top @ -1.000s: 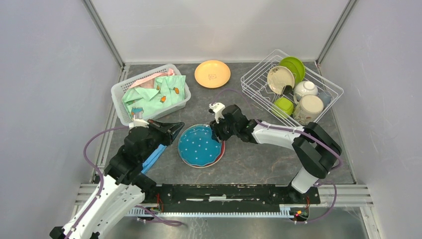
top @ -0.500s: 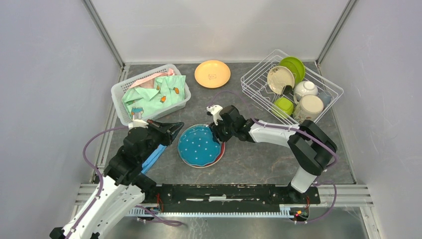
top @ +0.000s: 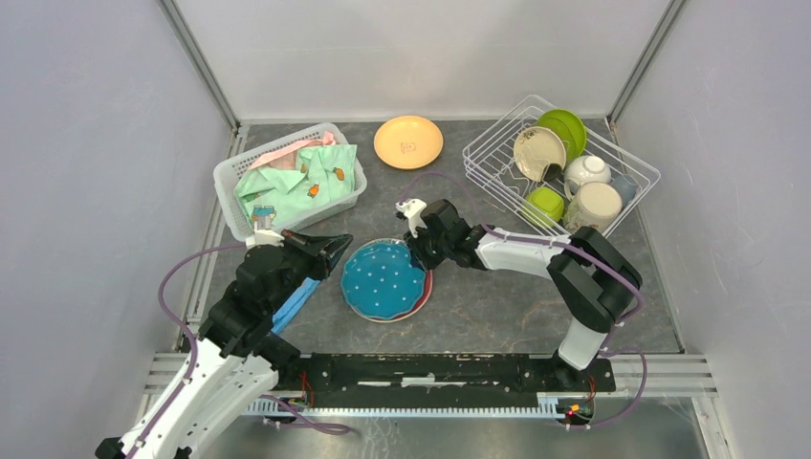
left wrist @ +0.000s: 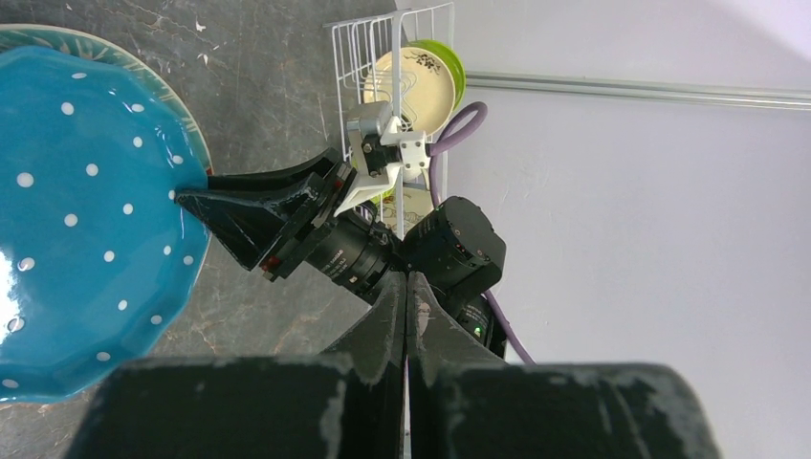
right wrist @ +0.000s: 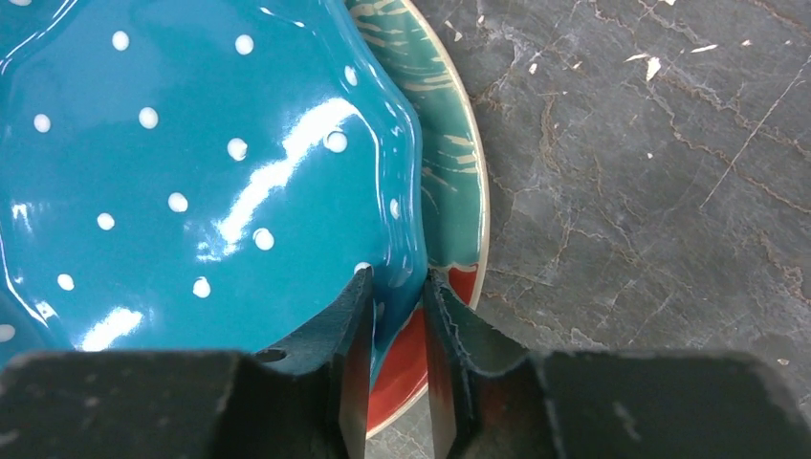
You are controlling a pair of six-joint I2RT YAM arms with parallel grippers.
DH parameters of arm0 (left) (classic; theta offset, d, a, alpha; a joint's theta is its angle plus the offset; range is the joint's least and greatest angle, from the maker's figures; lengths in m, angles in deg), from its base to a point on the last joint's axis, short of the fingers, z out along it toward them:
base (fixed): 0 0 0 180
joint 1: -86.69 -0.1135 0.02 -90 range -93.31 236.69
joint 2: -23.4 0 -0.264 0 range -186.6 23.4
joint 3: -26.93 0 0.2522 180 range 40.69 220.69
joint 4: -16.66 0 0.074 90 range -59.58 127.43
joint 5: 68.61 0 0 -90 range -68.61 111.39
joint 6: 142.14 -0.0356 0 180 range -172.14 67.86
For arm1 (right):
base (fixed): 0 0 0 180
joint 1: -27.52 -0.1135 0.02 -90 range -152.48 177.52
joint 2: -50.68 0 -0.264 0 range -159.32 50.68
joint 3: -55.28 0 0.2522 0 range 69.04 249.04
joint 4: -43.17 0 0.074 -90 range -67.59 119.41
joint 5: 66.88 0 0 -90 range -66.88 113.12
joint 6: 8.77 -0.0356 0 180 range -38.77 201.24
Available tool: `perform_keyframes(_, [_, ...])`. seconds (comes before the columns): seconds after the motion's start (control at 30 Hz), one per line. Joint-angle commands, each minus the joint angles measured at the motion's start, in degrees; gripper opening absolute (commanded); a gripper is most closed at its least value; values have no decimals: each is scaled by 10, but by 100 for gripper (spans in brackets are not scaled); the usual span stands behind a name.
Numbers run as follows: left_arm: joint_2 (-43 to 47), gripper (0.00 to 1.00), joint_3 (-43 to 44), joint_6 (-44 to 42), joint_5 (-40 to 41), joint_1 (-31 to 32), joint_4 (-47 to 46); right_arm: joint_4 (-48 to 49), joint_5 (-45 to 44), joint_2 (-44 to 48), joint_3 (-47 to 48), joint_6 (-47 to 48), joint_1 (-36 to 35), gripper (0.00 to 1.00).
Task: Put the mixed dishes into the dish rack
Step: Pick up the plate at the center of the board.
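**Top view:** The right gripper reaches the edge of a glossy blue white-dotted plate with a wavy rim. That plate lies on a red-and-green ceramic plate on the dark stone-look worktop. The pair sits well apart from the white wire dish rack, nearer the arm bases than the rack is. (The rack already holds a lime-green plate and a cream plate, among other crockery.) A round orange plate waits just left of the rack. The left gripper hangs on the side of the blue white-dotted plate away from the rack.

**Left wrist view:** The left gripper's jaws are pressed together on nothing and point across the dotted plate towards the rack.

**Right wrist view:** The right gripper's fingers clasp the wavy rim, one over the blue glaze and one outside the rim above the red-and-green plate. The plate lies flat, so the step in hand looks like the grasp itself. The next move likely calls for peeling the rim up without dragging the plate beneath. It would then be carried to the rack and tipped upright into a free slot.
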Motion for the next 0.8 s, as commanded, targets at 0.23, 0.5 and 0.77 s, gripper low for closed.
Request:
perform_keyframes(0.23, [-3,2,0,12,7,1,-17,-2,-20,16,-12,-13,1,0])
perform_keyframes(0.5, [-12,2,2,12,2,1,-16,44,19,85,-60,-36,29,0])
perform_keyframes(0.77, [-104,2,32,12,-43,1,0,82,70,105,-99,-46,78,0])
